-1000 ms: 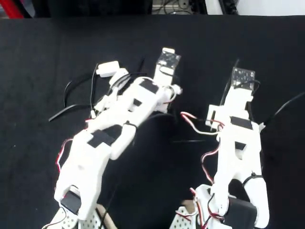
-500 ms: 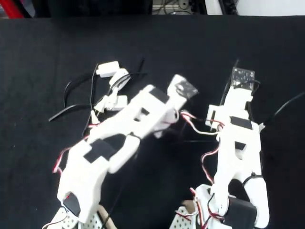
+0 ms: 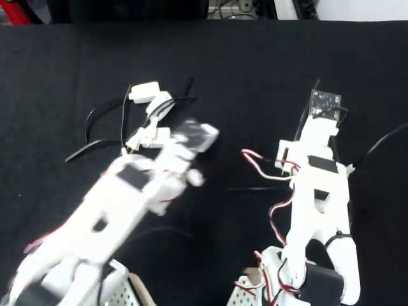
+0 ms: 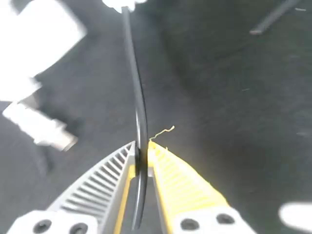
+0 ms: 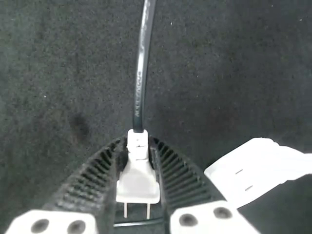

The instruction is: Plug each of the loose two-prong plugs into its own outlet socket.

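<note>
My left gripper (image 4: 141, 145) is shut on a thin black cable (image 4: 140, 107), which runs off to a white plug end (image 4: 122, 4). A white socket block (image 4: 41, 36) and a blurred white plug (image 4: 41, 130) lie beside that cable. In the high view the left gripper (image 3: 201, 136) hangs next to a cluster of white socket blocks and plugs (image 3: 152, 105). My right gripper (image 5: 139, 141) is shut on a white two-prong plug (image 5: 138, 181), prongs toward the wrist, its black cable (image 5: 144, 63) leading away. A white socket block (image 5: 256, 168) lies close beside it. The right gripper (image 3: 325, 102) is at the right.
A black cloth (image 3: 268, 57) covers the table. Loose black cables (image 3: 95, 118) curl left of the white cluster, and one thin cable (image 3: 255, 189) lies between the arms. Red and white wires (image 3: 261, 166) hang off the right arm.
The left arm swung right, then pulled back toward the near left, its gripper now beside the white cluster. The right arm has stayed still.
</note>
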Action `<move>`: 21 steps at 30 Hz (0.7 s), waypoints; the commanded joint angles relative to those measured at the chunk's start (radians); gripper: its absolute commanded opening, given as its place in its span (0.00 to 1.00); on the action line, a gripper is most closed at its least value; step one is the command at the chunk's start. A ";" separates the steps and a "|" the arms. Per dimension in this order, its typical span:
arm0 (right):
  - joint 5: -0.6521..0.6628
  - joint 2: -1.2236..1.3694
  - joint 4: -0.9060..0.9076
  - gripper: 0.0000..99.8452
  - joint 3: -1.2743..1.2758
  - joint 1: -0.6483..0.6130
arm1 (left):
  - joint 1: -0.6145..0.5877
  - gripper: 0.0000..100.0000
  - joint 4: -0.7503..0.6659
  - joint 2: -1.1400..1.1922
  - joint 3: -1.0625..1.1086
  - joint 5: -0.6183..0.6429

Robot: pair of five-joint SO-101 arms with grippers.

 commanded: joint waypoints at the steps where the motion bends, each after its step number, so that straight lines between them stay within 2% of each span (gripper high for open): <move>1: -0.006 0.010 0.005 0.01 -0.056 0.012 | -0.203 0.03 0.075 -0.296 0.090 -0.132; 5: -0.005 0.010 0.002 0.01 -0.056 0.011 | -0.369 0.03 0.229 -0.529 0.199 -0.396; 7: -0.005 0.010 -0.009 0.01 -0.051 0.011 | -0.410 0.03 0.334 -0.634 0.248 -0.483; 12: -0.002 0.010 -0.009 0.01 -0.047 0.008 | -0.585 0.03 0.399 -0.868 0.309 -0.671; 16: -0.002 0.010 -0.009 0.01 -0.044 -0.021 | -0.641 0.03 0.433 -1.019 0.412 -0.779; 21: -0.002 0.012 -0.009 0.01 -0.044 -0.020 | -0.674 0.03 0.374 -1.112 0.529 -0.783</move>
